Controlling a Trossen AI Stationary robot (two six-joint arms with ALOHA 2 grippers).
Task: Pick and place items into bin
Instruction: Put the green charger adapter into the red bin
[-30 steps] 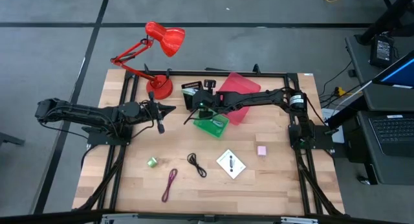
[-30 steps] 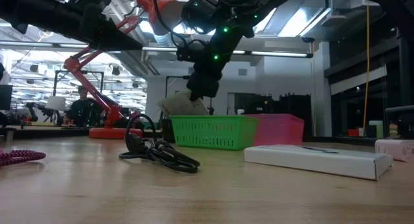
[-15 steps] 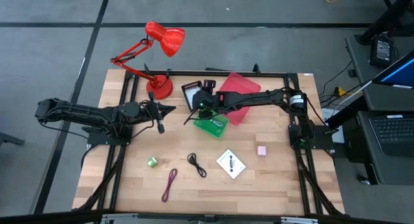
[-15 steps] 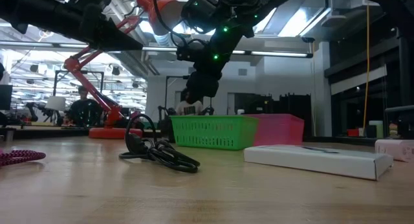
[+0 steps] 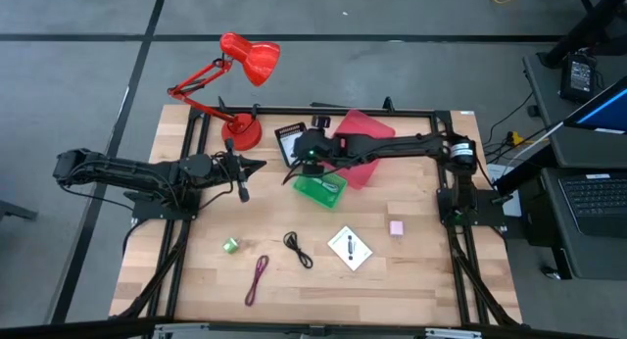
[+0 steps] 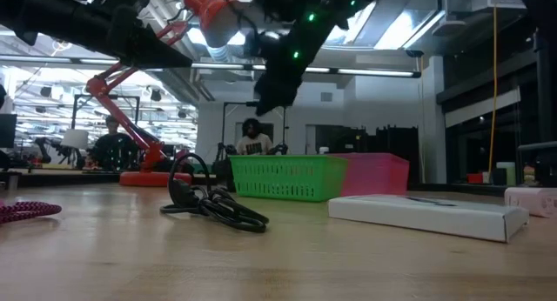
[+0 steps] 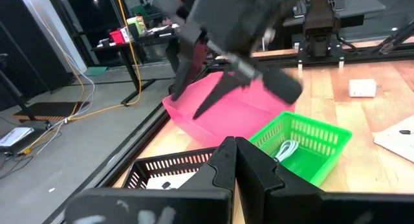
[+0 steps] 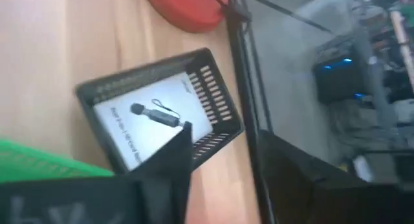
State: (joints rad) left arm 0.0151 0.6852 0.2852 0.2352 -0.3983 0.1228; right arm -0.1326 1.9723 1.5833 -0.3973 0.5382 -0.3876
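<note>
High view, partway through: one white card [image 5: 291,140] inside black bin [image 5: 279,132], right gripper [image 5: 302,159] empty, fingers apart above; second card [image 5: 350,248], pink cube [image 5: 397,227], cables, green roll [image 5: 231,245] well short of that bin; left gripper [image 5: 242,178] closed, idle.

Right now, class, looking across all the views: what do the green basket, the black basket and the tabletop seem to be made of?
Green basket: likely moulded plastic, uniform bright colour, slotted lattice walls. Black basket: probably plastic too, dull dark finish, rows of slots in its wall; a white printed card lies inside. Tabletop: looks like light wood, butcher-block style, with visible plank strips and grain.
</note>
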